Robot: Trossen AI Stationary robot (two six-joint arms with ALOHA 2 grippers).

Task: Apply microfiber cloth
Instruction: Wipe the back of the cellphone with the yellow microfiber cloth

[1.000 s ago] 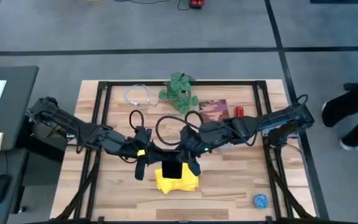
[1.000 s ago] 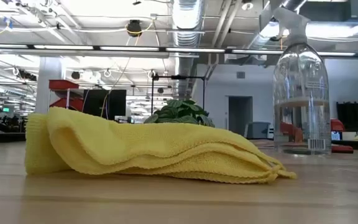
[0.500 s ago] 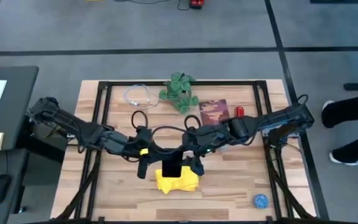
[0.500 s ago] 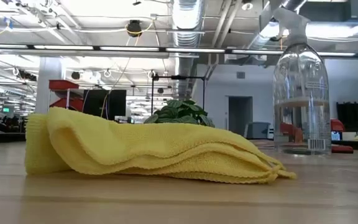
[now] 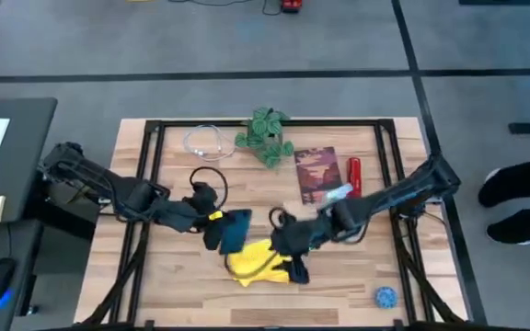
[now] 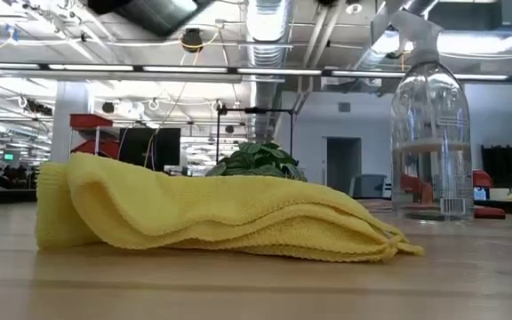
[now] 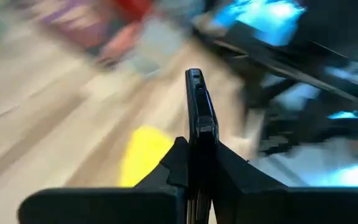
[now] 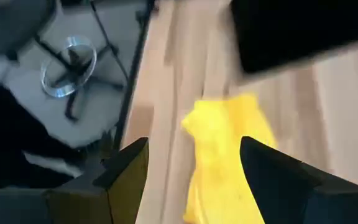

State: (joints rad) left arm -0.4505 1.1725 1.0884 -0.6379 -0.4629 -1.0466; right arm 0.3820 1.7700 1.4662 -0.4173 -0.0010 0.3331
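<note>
Microfiber cloth [image 5: 258, 263] lies bunched on the wooden counter [image 5: 357, 276], well in front of the green plant [image 5: 267, 134].
Your right pincer [image 5: 293, 260] hangs at the cloth's right-hand edge, fingers spread apart with yellow fabric showing between them. Your left pincer [image 5: 221, 232], just beside the cloth, is clamped on a black phone [image 7: 199, 124] held edge-on.

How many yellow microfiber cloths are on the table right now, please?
1. The microfiber cloth lies crumpled near the table's front middle, under the right gripper and beside the phone held in the left gripper. None seems hidden.
</note>
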